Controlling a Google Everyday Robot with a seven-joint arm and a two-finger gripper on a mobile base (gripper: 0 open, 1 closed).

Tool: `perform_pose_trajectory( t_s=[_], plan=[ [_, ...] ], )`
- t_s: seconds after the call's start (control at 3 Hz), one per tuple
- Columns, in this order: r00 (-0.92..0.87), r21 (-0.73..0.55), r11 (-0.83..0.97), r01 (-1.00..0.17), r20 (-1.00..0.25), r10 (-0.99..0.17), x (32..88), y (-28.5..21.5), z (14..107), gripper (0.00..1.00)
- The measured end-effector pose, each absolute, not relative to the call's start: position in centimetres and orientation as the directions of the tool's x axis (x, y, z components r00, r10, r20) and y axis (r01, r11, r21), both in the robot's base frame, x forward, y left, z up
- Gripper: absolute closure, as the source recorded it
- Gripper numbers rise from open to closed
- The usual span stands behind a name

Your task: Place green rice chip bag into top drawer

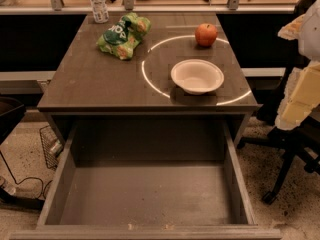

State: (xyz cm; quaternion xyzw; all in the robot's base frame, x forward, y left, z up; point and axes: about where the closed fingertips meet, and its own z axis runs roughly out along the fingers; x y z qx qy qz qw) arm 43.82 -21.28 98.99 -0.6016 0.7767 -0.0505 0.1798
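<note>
The green rice chip bag (122, 35) lies crinkled on the back left of the grey-brown tabletop (90, 84). The top drawer (145, 194) is pulled wide open below the table's front edge, and its flat bottom is bare. My gripper (300, 96) shows as pale cream shapes at the right edge of the view. It is off the table's right side, well above the tabletop's height, far from the bag and to the right of the drawer. It holds nothing that I can see.
A white bowl (197, 76) sits at the front right of the table, and an orange round fruit (206, 34) behind it. A clear water bottle (98, 4) stands at the back left. A black office chair (295, 149) is on the right, a wire basket (50, 144) on the left.
</note>
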Motion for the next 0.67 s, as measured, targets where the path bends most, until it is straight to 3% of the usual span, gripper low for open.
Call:
perform_pose_trajectory(
  t_s=[0.67],
  plan=[
    [-0.231,-0.325,0.297,-0.898,-0.227,-0.946,43.84,-21.4,99.47,0.0]
  ],
)
